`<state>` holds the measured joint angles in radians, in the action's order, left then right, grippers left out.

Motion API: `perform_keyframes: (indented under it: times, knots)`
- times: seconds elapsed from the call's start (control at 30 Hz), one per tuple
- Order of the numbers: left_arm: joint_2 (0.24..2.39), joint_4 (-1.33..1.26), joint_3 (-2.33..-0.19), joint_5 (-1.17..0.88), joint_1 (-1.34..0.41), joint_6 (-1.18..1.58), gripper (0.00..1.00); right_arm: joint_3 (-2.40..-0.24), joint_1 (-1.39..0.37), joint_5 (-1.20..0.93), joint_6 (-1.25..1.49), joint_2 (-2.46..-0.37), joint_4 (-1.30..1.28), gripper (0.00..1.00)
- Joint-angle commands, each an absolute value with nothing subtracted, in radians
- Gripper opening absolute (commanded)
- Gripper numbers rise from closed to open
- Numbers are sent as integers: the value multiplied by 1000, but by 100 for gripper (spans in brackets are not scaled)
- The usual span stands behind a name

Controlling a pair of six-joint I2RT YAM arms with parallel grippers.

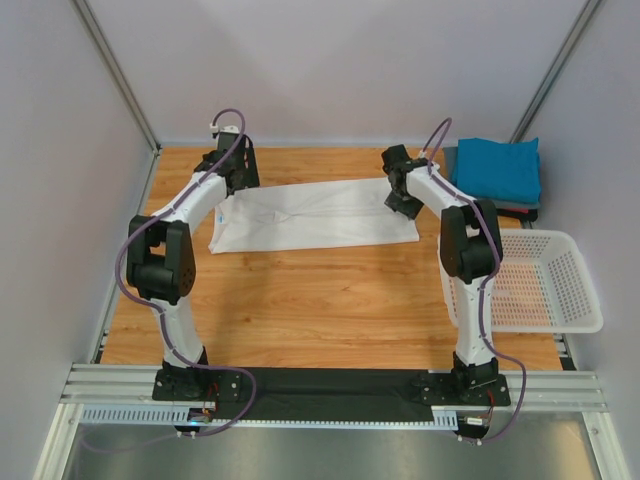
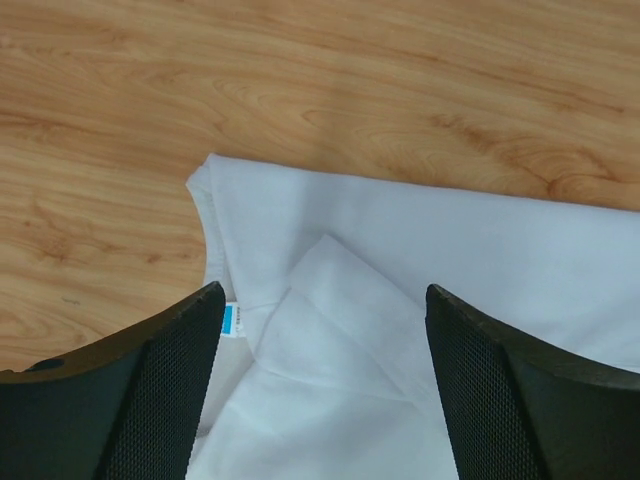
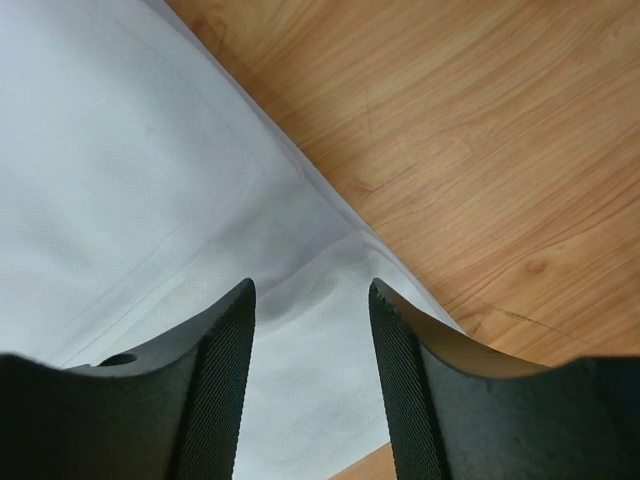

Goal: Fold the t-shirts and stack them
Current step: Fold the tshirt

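Note:
A white t-shirt (image 1: pixel 315 215) lies folded into a long strip across the far middle of the wooden table. My left gripper (image 1: pixel 236 172) is open and empty just above its left, collar end. In the left wrist view the white cloth (image 2: pixel 400 300) with a folded-in sleeve and a blue label (image 2: pixel 228 321) shows between the fingers. My right gripper (image 1: pixel 402 197) is open and empty over the shirt's right end; the hem (image 3: pixel 310 290) shows between its fingers. A folded teal shirt (image 1: pixel 498 168) lies on a dark grey one (image 1: pixel 520 208) at the far right.
A white plastic mesh basket (image 1: pixel 580 290) stands at the right edge of the table. Bare wood (image 1: pixel 320 300) lies between the shirt and the arm bases. Grey walls close in the back and both sides.

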<state>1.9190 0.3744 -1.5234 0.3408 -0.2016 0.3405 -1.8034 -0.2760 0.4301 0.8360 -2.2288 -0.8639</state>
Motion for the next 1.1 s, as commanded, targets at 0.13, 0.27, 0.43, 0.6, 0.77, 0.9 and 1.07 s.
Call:
perform_keyframes:
  times: [0.13, 0.27, 0.43, 0.6, 0.77, 0.9, 1.07]
  knots:
    - [1798, 480, -1631, 264, -204, 425, 89, -1882, -265, 330, 773, -2082, -821, 69]
    - [1659, 413, -1438, 132, -204, 706, 95, -1850, -270, 226, 706, -1997, -740, 85]
    - [1514, 241, -1128, 74, -221, 958, 96, -1734, -293, 42, 542, -1927, -620, 100]
    - [1554, 169, -1097, 54, -241, 1022, 96, -1626, -293, 14, 473, -1853, -545, 100]
    - [1672, 175, -1150, 58, -278, 1092, 96, -1572, -291, 57, 428, -1784, -538, 100]
    - [1733, 172, -1180, 93, -285, 1144, 96, -1575, -291, 89, 414, -1767, -572, 100]
    - [1805, 204, -1253, 124, -288, 1141, 96, -1583, -288, 117, 400, -1764, -586, 100]
